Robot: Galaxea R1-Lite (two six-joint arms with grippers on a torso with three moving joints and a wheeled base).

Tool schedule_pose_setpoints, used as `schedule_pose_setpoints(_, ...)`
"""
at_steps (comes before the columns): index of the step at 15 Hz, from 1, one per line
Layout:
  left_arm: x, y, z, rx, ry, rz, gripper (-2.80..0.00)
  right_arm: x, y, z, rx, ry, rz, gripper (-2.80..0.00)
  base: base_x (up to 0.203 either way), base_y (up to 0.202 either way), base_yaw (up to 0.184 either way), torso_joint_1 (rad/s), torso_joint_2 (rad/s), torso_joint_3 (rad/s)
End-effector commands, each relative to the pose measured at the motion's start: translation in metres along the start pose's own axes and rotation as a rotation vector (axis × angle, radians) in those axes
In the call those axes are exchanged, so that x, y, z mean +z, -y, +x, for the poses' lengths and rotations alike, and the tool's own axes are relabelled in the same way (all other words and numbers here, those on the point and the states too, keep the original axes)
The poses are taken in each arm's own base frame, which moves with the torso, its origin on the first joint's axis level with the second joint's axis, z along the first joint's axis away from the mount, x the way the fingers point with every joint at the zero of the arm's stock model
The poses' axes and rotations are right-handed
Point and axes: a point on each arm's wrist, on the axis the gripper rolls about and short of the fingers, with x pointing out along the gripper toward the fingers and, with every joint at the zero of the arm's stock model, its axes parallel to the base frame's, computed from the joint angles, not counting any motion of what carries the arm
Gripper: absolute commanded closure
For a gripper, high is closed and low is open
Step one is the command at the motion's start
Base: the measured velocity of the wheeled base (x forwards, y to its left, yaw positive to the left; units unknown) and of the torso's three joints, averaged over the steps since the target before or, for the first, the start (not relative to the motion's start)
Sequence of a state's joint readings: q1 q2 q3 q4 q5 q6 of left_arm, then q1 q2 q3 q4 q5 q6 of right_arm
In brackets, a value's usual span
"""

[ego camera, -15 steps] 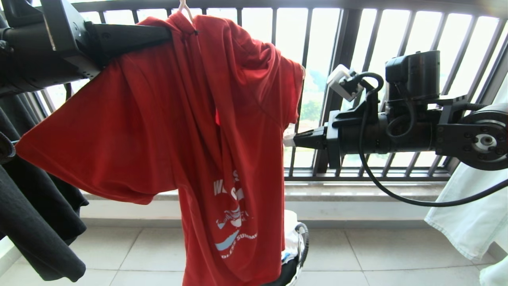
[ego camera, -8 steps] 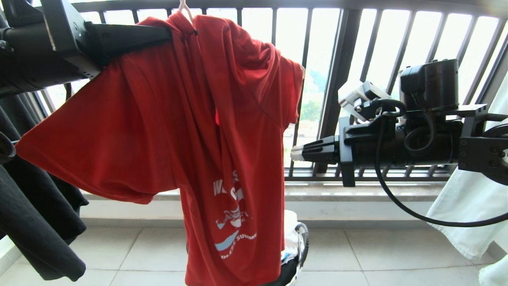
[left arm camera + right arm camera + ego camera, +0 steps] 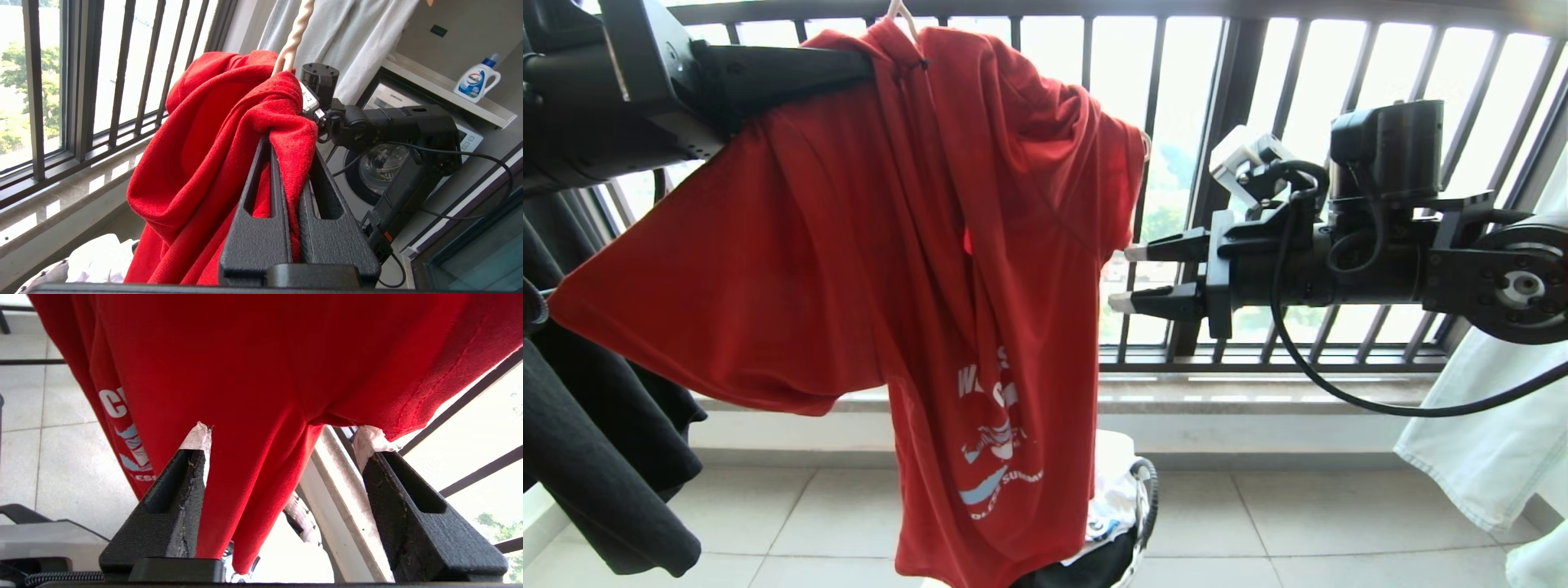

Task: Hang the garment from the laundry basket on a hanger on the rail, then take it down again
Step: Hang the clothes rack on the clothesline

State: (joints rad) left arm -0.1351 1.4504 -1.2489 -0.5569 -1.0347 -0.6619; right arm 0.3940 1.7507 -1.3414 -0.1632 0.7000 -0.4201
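Red shirt (image 3: 931, 245) draped on a white hanger (image 3: 900, 15), whose hook rises out of the head view at the top; the rail itself is out of view. Left hand (image 3: 291, 143), entering from the upper left, is closed on a fold of the shirt at its neck, just beside the hanger's twisted stem. Right hand (image 3: 1125, 278) is level at the shirt's right sleeve edge, fingers spread apart and empty; in the right wrist view its taped fingertips (image 3: 199, 435) flank a hanging fold of cloth without pinching it. Chest print faces forward, low on the shirt. Basket (image 3: 1131, 523) stands on the tiled floor (image 3: 1298, 523) below and behind the hem, partly hidden. Black garment (image 3: 596, 457) hangs at left, pale cloth (image 3: 1486, 425) at right. Barred window railing (image 3: 1233, 122) behind.
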Motion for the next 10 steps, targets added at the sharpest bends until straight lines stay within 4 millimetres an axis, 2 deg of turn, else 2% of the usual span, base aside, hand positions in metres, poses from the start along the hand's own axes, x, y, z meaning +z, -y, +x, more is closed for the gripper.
schedule_pose_setpoints(1,0.0,0.001,0.0,-0.005,-0.002,-0.001,0.0,-0.003,0.013,0.009,-0.013,0.008,0.01,-2.8,0.0,0.0,0.0,0.0,0.0,0.0)
schedule_pose_setpoints(7,0.0,0.0,0.0,-0.005,-0.002,-0.002,0.0,0.006,0.038,0.008,-0.072,0.041,-0.005,-2.8,0.0,0.0,0.0,0.0,0.0,0.0)
schedule_pose_setpoints(10,0.0,0.0,0.0,-0.005,-0.003,-0.002,0.0,0.01,0.041,0.01,-0.072,0.051,-0.012,-2.8,0.0,0.0,0.0,0.0,0.0,0.0)
